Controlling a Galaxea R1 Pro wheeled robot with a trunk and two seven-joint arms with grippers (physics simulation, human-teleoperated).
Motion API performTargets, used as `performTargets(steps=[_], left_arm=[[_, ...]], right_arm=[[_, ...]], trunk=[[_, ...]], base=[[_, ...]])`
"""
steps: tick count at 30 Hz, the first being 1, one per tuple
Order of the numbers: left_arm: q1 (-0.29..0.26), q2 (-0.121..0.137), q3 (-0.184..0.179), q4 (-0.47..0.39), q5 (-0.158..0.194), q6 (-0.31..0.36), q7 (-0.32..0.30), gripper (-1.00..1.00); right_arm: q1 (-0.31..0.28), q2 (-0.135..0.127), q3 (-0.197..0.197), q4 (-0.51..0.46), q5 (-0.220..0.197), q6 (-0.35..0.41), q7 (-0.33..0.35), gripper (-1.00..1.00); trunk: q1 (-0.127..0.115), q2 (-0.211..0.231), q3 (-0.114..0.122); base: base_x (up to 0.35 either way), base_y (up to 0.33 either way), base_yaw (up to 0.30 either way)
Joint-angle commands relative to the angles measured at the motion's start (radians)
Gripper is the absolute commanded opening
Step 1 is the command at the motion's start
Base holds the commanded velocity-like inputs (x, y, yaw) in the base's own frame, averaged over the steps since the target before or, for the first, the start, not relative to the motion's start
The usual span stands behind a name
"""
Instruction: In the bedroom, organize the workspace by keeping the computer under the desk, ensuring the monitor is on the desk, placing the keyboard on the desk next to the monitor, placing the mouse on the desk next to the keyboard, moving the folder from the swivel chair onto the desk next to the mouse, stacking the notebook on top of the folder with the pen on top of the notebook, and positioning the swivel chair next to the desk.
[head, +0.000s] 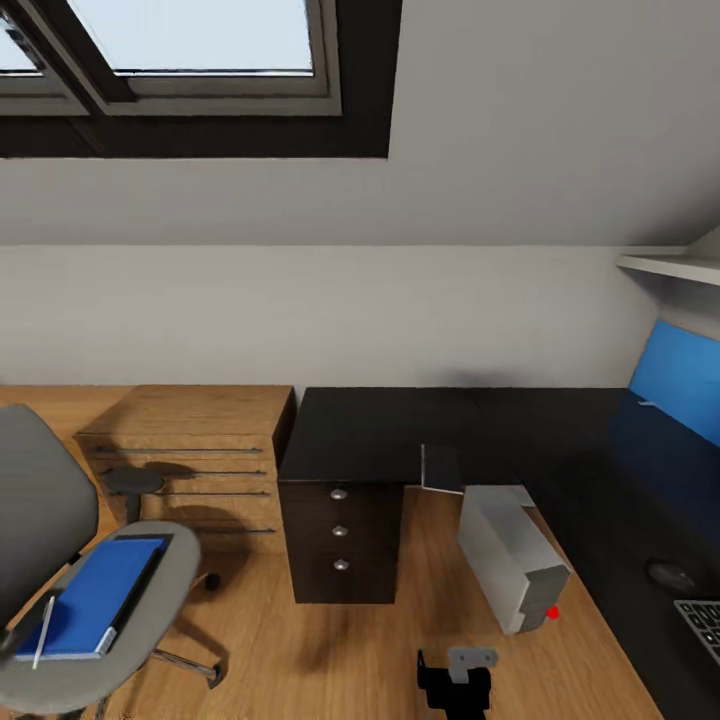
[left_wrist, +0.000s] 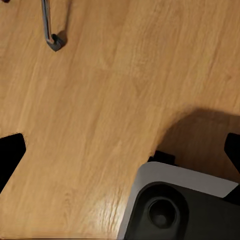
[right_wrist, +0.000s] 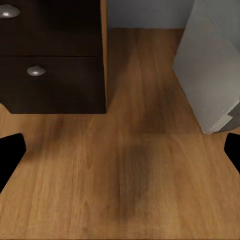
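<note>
Both grippers are spread wide over the wood floor (right_wrist: 125, 175), holding nothing. The folder (head: 95, 597) lies on the swivel chair (head: 60, 560) seat, the pen (head: 42, 632) at its near corner.

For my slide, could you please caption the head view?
Blue folder and pen on the swivel chair; computer under the black desk.

The head camera looks down from high over the black L-shaped desk (head: 420, 425); the right wrist camera, low and close, shares its black three-drawer unit (right_wrist: 50, 65).
</note>
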Motion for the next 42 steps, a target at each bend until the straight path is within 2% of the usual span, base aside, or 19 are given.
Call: performTargets(steps=[1, 8, 20, 22, 25, 30, 32, 34, 42], left_arm=[[-0.001, 0.0, -0.009, 0.002, 0.009, -0.005, 0.005, 1.0], [-0.001, -0.005, -0.011, 0.004, 0.007, -0.009, 0.005, 1.0], [-0.001, -0.008, -0.013, 0.006, 0.007, -0.009, 0.005, 1.0], [-0.001, -0.008, -0.013, 0.006, 0.007, -0.008, 0.005, 1.0], [-0.001, -0.009, -0.013, 0.006, 0.007, -0.009, 0.005, 1.0], [-0.001, -0.01, -0.012, 0.006, 0.006, -0.013, 0.005, 1.0], [-0.001, -0.01, -0.012, 0.006, 0.006, -0.014, 0.005, 1.0], [-0.001, -0.01, -0.009, 0.006, 0.007, -0.028, 0.006, 1.0], [-0.001, -0.011, -0.006, 0.006, 0.01, -0.149, 0.008, 1.0]], right_arm=[[-0.001, 0.0, 0.004, 0.002, 0.001, -0.011, -0.008, 1.0], [0.001, -0.001, 0.005, 0.002, -0.024, -0.029, -0.007, 1.0], [0.005, 0.009, 0.006, 0.002, -0.028, -0.053, -0.009, 1.0], [0.014, 0.016, 0.006, 0.002, -0.027, -0.081, -0.01, 1.0], [0.036, 0.026, 0.008, 0.002, -0.022, -0.161, -0.013, 1.0], [0.085, 0.027, 0.009, 0.002, -0.02, -0.344, -0.014, 1.0], [0.096, 0.027, 0.009, 0.002, -0.021, -0.392, -0.014, 1.0], [0.113, 0.027, 0.008, 0.002, -0.024, -0.478, -0.015, 1.0], [0.116, 0.027, 0.008, 0.002, -0.026, -0.491, -0.016, 1.0]], trunk=[[0.0, -0.001, -0.001], [0.0, -0.001, -0.001], [0.0, -0.001, -0.002], [0.0, -0.001, -0.002], [0.0, -0.001, -0.003], [0.0, -0.001, -0.005], [0.0, -0.001, -0.006], [0.0, -0.001, -0.007], [0.0, -0.001, -0.01]], base=[[0.0, 0.0, 0.284], [0.0, 0.0, 0.284], [0.0, 0.0, 0.284], [0.0, 0.0, 0.284], [0.0, 0.0, 0.284], [0.0, 0.0, 0.283], [0.0, 0.0, 0.283], [0.0, 0.0, 0.284], [0.0, 0.0, 0.284]])
